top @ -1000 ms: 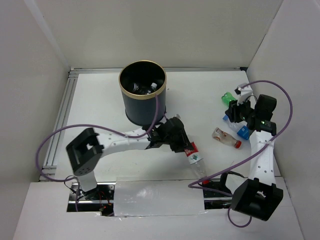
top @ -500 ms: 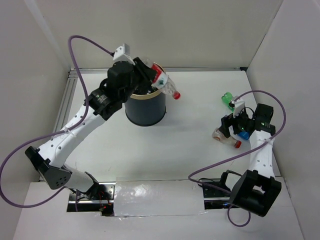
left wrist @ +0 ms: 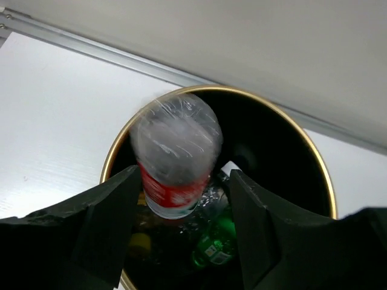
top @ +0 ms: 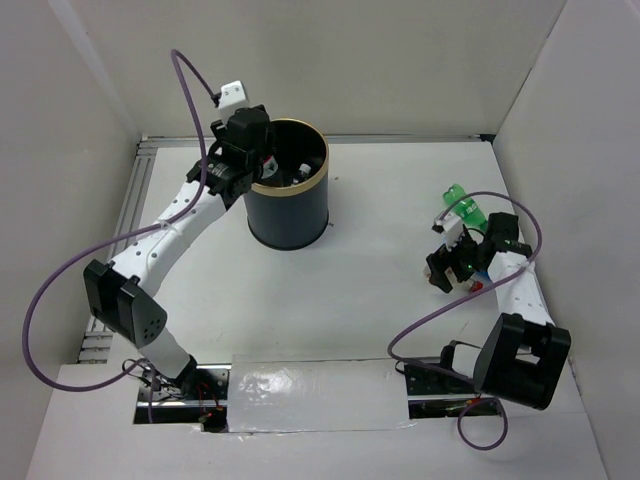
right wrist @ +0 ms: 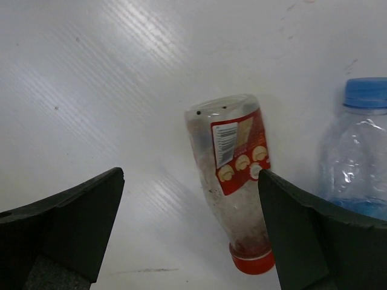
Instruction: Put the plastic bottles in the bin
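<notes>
The bin [top: 290,215], dark with a gold rim [left wrist: 224,92], stands at the back of the table. My left gripper [top: 263,163] hangs over its left side, open. A clear bottle with a red label [left wrist: 175,151] sits blurred between the spread fingers [left wrist: 109,211], mouth-down over the bin's opening. A green bottle [left wrist: 214,241] lies inside the bin. My right gripper [right wrist: 190,181] is open wide above a clear red-capped bottle [right wrist: 233,175] lying on the table. A clear blue-capped bottle [right wrist: 360,157] lies beside it.
A green bottle [top: 461,206] lies behind my right gripper [top: 452,265], near the right wall. White walls close in the table on three sides. An aluminium rail [top: 120,230] runs along the left edge. Purple cables loop off both arms.
My left arm carried the red-label bottle over the bin's mouth and its jaws spread. My right gripper opened wide and shifted over the red-capped bottle.
</notes>
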Controlling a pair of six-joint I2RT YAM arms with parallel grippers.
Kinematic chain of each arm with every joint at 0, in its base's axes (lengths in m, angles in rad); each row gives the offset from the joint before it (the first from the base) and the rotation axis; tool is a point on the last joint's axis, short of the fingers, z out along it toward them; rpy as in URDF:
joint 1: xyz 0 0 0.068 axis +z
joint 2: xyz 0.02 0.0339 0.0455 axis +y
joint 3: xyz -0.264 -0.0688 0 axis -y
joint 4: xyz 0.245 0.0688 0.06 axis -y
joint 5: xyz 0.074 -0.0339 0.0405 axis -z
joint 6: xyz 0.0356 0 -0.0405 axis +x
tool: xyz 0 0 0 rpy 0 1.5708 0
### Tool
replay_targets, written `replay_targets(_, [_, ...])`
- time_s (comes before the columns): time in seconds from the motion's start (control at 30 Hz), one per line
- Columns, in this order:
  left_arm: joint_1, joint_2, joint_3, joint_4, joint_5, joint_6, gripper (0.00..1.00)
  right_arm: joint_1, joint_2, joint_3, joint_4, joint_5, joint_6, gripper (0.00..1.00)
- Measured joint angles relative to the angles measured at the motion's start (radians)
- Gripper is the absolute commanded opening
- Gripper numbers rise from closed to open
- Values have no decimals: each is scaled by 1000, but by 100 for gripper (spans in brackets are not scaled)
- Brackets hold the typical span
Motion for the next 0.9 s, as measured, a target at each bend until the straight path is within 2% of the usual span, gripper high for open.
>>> replay_targets(0.1, [7,6,-14,-10,-6,31,76,47,20,-35,29,53,5,98])
replay_targets(0.17, [12,0,-15,1,-5,60,96,78,41,-52,61,95,18,100])
replay_targets(0.2, [14,-4,-15,5,-2,77,100,93,55,-60,81,115,24,100])
replay_targets(0.3, [18,-19,-17,6,15,102,100,128,90,-79,130,177,35,95])
replay_targets(0.37, [11,-45,-48,14,29,115,100,144,107,-92,159,213,38,87])
replay_targets(0.4, [2,-73,-83,18,40,129,100,149,113,-98,170,228,40,77])
replay_targets(0.47, [-35,-141,-158,26,73,159,100,155,123,-111,190,254,39,63])
replay_targets(0.5, [-60,-179,-197,34,93,176,100,156,128,-117,198,264,35,52])
replay_targets(0.53, [-95,-237,-250,56,134,198,100,156,129,-121,207,269,27,31])
replay_targets(0.63, [-180,-406,-405,135,286,245,100,158,126,-112,217,279,12,13])
replay_targets(0.77, [-261,-599,-655,250,452,253,100,180,127,-13,108,198,0,10])
replay_targets(0.9, [-354,-661,-895,320,510,173,100,276,133,275,48,33,53,10])
